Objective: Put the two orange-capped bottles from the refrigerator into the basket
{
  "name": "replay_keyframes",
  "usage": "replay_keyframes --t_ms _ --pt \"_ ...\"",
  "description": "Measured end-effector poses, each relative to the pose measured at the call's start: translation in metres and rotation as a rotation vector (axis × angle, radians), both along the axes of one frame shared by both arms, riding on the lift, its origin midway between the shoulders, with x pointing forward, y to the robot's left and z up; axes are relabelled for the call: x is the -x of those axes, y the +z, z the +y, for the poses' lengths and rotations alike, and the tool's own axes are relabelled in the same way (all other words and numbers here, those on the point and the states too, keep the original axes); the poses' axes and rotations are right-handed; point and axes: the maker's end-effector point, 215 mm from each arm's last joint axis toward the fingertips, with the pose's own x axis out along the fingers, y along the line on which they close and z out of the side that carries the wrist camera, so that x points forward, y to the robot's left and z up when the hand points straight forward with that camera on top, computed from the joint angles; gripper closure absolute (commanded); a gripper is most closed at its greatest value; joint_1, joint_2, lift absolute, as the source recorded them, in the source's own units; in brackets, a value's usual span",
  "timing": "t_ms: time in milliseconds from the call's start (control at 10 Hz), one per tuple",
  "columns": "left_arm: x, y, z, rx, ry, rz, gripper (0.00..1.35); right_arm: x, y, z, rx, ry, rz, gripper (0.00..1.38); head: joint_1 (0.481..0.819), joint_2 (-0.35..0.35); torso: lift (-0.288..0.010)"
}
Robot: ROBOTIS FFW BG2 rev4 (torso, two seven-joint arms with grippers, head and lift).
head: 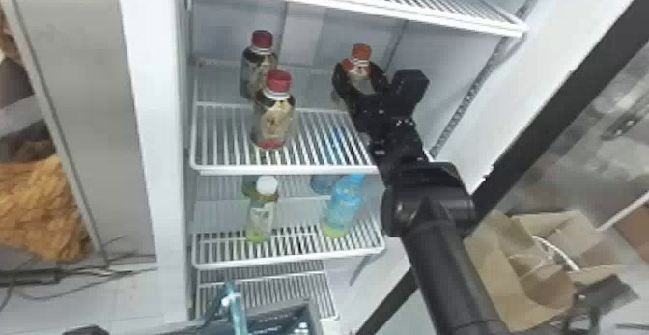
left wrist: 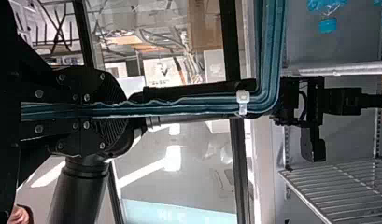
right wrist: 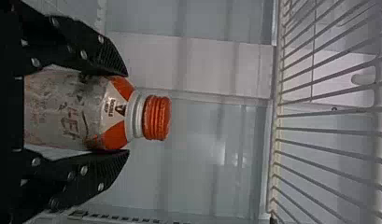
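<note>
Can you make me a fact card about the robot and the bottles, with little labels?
Right gripper: closed on orange-capped bottle
Left gripper: closed on teal basket
Upper bottles: one red-capped, another behind it
Shelf below: white-capped bottle, blue bottle

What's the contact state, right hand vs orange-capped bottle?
Touching. The right wrist view shows it: the right hand has a finger flush against each side of the orange-capped bottle, just below its neck.
</note>
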Motion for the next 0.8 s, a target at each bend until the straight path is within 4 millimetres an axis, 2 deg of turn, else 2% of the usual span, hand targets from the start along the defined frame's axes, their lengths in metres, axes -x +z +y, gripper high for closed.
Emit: replay_keyframes --t_ms 200,400,600,800 --pt "0.001 -0.001 0.000 -0.001 0.000 0.002 1.21 0.004 0.002 0.000 0.002 0.000 -0.011 0.87 0.695 -0.350 -0.040" --pt "0.001 -0.001 0.000 -0.001 -0.001 0.002 1.21 0.017 0.018 0.004 0.013 0.011 -0.054 0.87 0.695 -0.350 -0.040" --pt "0.000 0.000 0.000 -0.001 -0.001 -0.001 1.21 0.040 0.030 0.009 0.020 0.027 -0.082 0.87 0.695 -0.350 -0.040" --pt "0.000 0.000 0.000 -0.001 -0.001 -0.002 1.21 0.074 0.027 0.015 0.003 0.052 -0.070 0.87 0.695 -0.350 -0.040"
